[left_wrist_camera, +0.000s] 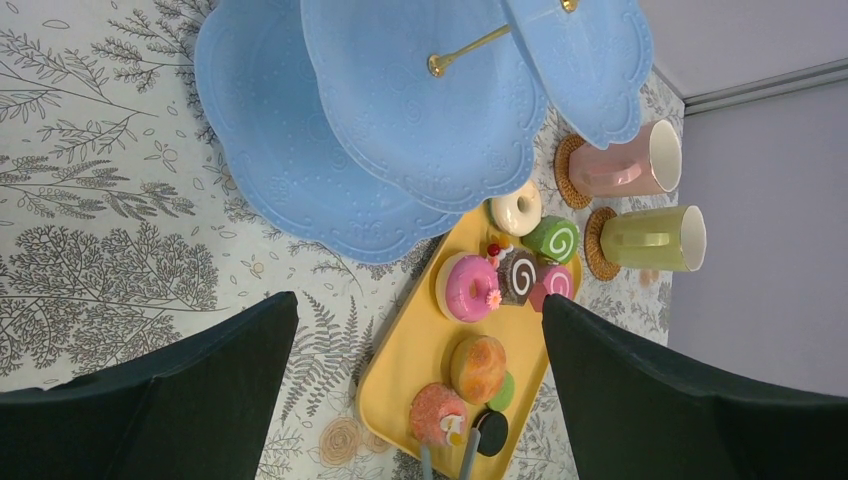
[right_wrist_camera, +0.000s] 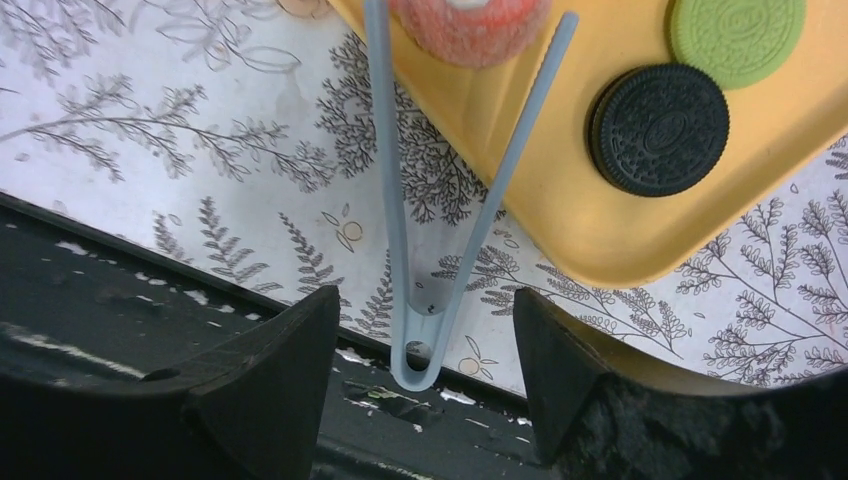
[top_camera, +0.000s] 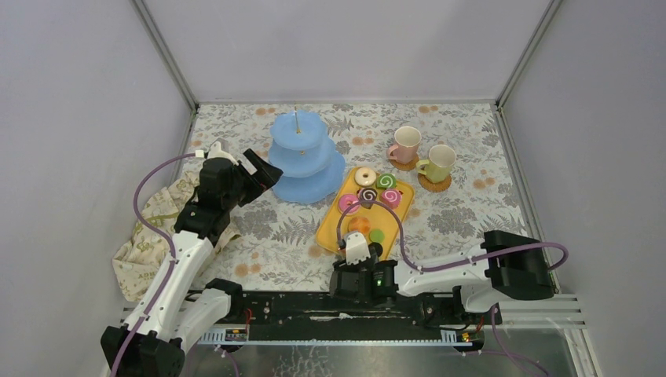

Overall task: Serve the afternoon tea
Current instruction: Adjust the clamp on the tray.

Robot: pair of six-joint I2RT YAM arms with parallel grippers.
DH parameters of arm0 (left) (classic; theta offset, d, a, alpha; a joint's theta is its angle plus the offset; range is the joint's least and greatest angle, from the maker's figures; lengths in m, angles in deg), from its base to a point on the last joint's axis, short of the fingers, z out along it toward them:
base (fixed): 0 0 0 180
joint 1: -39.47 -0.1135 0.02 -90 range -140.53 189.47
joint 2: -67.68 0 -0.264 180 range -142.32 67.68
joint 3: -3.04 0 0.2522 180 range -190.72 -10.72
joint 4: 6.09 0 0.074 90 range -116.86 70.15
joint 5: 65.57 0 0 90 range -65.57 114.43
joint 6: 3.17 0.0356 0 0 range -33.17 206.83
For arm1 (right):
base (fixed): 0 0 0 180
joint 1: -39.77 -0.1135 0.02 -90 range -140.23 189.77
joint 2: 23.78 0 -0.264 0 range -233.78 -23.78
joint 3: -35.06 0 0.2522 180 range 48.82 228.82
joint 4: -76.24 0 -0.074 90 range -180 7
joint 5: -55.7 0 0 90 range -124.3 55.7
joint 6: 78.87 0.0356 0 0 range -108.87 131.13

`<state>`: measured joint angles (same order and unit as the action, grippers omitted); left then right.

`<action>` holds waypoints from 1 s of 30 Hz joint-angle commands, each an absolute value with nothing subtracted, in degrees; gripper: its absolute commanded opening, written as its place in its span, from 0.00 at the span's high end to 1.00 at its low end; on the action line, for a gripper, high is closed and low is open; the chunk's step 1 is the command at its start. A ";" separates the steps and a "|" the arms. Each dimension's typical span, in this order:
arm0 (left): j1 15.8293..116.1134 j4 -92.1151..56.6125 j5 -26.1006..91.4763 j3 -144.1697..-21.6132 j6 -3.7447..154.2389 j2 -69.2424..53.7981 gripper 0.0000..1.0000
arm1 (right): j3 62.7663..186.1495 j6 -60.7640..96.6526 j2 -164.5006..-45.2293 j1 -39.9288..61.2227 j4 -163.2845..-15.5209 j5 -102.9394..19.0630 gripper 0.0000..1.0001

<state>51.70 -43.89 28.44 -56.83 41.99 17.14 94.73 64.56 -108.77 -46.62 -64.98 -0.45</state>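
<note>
Your right pincer hangs open around the tongs straddling the pink pastry at the tray's six o'clock; left pincer open too. Unheld tongs could slide off the counter.

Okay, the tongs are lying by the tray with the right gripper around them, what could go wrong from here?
1. The tongs lie loose between the open fingers of the right gripper, touching neither; closing off-centre could skew them.
2. Their tips straddle the pink pastry at the yellow tray's near edge; a shove might push it off.
3. The open left gripper hovers close to the blue stand; a swing could knock it.
</note>
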 commanded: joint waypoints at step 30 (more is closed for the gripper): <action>51.74 -39.89 28.48 -55.18 41.65 19.02 0.00 | 91.80 72.20 -108.51 -51.34 -67.54 5.69 0.56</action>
<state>51.70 -42.55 28.24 -55.06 41.92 17.95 87.76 71.23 -110.46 -50.75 -73.99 6.63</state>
